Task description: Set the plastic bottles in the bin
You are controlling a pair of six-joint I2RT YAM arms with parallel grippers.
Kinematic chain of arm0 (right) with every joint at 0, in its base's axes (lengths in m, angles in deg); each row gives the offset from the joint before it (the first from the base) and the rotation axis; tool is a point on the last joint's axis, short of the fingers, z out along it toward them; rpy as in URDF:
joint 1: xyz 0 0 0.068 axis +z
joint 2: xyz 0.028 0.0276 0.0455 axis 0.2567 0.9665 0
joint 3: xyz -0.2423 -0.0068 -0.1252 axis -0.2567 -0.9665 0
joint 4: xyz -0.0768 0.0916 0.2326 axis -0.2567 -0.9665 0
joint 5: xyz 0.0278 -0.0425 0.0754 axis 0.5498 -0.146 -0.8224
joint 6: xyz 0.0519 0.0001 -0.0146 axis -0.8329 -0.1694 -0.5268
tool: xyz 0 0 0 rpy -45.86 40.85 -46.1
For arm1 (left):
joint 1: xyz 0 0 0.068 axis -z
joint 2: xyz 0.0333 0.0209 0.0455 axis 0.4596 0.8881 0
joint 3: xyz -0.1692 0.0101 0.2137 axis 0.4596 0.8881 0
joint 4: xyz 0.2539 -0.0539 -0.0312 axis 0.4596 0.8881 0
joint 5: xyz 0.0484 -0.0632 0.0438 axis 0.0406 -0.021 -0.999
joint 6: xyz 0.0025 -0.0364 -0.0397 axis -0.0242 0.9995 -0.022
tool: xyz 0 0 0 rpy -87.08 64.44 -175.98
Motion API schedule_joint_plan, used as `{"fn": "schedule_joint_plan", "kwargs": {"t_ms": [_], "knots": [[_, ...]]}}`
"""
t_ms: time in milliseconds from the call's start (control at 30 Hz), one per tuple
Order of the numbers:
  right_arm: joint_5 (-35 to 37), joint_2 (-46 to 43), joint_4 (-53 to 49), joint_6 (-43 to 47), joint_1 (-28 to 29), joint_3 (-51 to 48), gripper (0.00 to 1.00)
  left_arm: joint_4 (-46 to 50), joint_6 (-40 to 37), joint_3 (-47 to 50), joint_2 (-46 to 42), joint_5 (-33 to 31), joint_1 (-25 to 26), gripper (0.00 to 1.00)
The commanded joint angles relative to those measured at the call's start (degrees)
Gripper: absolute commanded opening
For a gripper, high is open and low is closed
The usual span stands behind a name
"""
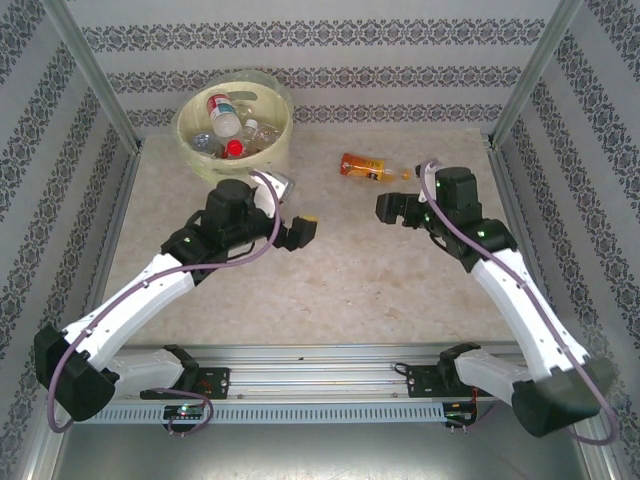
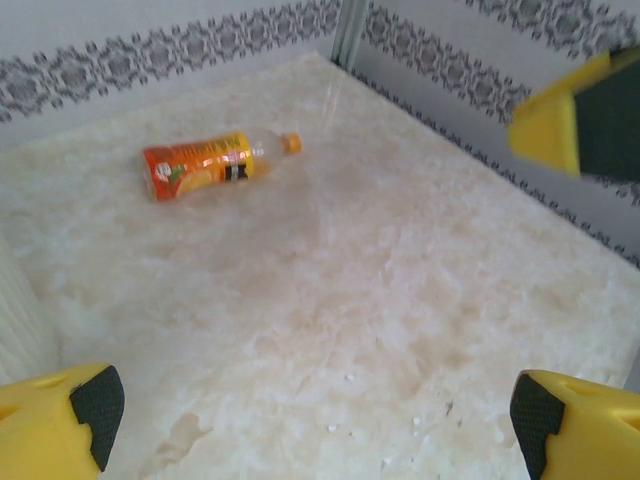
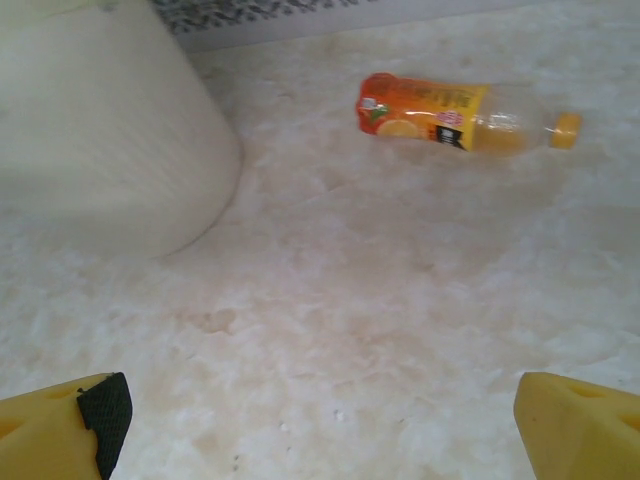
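The left gripper (image 1: 303,232) and the right gripper (image 1: 392,208) are both held spread wide and empty above the worktop (image 1: 350,290). Beyond them, one orange-labelled bottle (image 1: 368,167) is seen lying on its side. Other bottles (image 1: 228,125) are seen inside the bin (image 1: 275,150) at the back left.

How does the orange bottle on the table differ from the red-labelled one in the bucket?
The orange bottle lies on the table; the red-labelled bottle sits inside the bin among others. The orange bottle's label and cap are orange; the red-labelled bottle's label is red. Both are plastic bottles.
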Motion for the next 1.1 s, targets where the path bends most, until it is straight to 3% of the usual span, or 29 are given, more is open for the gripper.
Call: {"fn": "schedule_joint_plan", "kwargs": {"t_ms": [0, 300, 500, 700, 1067], "knots": [[-5.3, 5.9, 5.7, -2.5, -4.3, 0.3, 0.98, -8.4, -2.3, 1.1, -0.2, -0.2, 1.2, 1.00], [-12.6, 27.7, 15.2, -17.2, -15.7, 7.4, 0.97, -8.6, -3.6, 2.6, 1.8, -0.9, 1.8, 1.00], [-16.0, 40.0, 26.3, -31.5, -19.0, 10.5, 0.96, -7.1, -3.9, 1.9, 4.0, -1.0, 2.1, 1.00], [-14.3, 48.2, 35.9, -44.5, -19.2, 11.8, 0.93, -6.9, -3.9, 1.9, 5.0, -1.4, 2.3, 1.00], [-9.7, 55.4, 48.7, -58.3, -17.3, 11.2, 0.81, -6.3, -3.1, 1.4, 6.7, -0.7, 2.5, 1.00]]}}
